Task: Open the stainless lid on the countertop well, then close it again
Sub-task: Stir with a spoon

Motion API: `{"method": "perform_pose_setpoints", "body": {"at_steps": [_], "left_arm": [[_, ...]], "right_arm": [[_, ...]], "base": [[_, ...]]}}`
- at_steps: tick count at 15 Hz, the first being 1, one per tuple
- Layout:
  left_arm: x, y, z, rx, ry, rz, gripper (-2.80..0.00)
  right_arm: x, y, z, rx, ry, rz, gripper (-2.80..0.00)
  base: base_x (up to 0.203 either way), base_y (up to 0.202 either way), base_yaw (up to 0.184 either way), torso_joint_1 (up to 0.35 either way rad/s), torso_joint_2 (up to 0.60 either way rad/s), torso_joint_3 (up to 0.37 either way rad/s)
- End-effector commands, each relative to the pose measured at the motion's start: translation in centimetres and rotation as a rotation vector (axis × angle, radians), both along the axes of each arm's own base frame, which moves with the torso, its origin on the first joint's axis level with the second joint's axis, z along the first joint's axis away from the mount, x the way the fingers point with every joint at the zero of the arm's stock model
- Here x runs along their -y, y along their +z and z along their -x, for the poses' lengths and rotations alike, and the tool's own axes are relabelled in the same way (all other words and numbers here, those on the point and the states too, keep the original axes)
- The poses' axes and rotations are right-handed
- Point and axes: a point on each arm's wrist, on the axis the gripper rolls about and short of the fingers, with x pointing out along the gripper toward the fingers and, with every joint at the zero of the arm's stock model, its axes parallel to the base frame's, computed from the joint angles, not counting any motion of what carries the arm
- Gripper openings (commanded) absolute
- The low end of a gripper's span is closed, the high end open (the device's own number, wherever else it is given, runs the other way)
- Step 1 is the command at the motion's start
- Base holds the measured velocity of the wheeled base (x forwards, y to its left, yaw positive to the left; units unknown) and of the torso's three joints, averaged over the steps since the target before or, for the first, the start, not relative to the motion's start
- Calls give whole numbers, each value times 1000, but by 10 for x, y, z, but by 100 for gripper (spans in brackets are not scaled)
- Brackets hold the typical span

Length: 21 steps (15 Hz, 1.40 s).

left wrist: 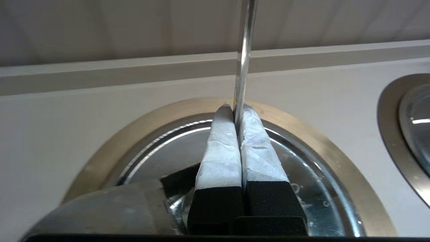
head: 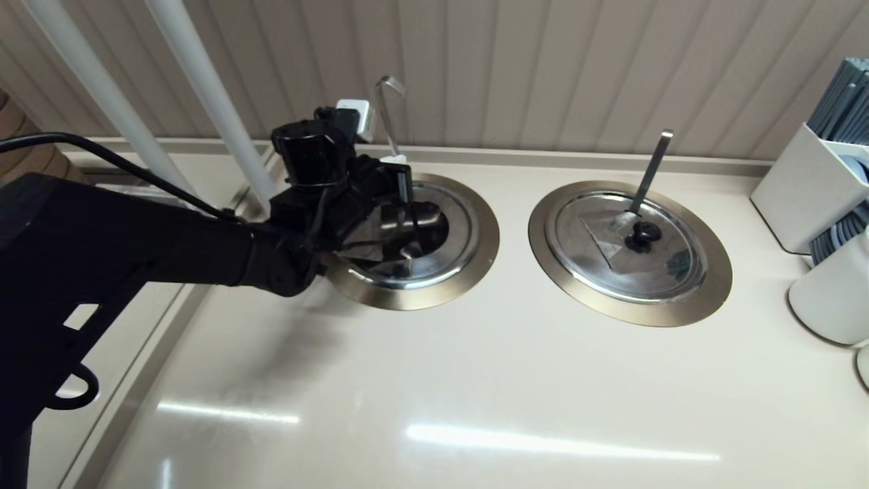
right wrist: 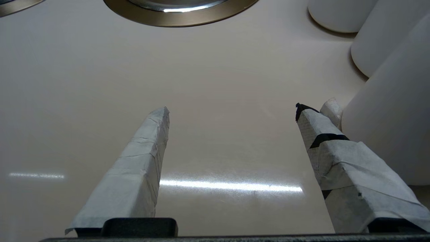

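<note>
The stainless lid (head: 449,252) (left wrist: 161,151) lies in the countertop well, inside its bronze ring (head: 478,266) (left wrist: 111,148). My left gripper (head: 395,161) (left wrist: 237,109) reaches across the lid, its taped fingers pressed shut, with the tips at the lid's far edge. The hook-ended ladle handle (head: 388,115) (left wrist: 244,50) rises right at those tips; I cannot tell whether they pinch it. The arm hides the lid's knob in the head view. My right gripper (right wrist: 231,109) hangs open and empty over bare countertop, outside the head view.
The twin lid (head: 631,244) sits in its own ring (head: 706,293) (right wrist: 181,16) to the right, with a straight ladle handle (head: 652,166). White containers (head: 808,183) (right wrist: 393,111) stand at the far right, close to my right gripper. Two white poles (head: 204,88) rise behind my left arm.
</note>
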Motion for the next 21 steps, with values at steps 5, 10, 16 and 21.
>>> {"method": "perform_pose_setpoints", "body": {"at_steps": [5, 10, 16, 21], "left_arm": [[4, 0, 8, -62, -56, 14, -280], [-13, 2, 15, -136, -88, -27, -280], [-10, -10, -9, -85, 41, -99, -280], [11, -4, -7, -36, 10, 5, -280]], "right_arm": [[0, -2, -1, -8, 0, 0, 0], [0, -2, -1, -7, 0, 0, 0], [0, -2, -1, -7, 0, 0, 0], [0, -2, -1, -7, 0, 0, 0]], "base": [[0, 0, 0, 0, 0, 0], [0, 0, 0, 0, 0, 0], [0, 0, 0, 0, 0, 0], [0, 0, 0, 0, 0, 0]]}}
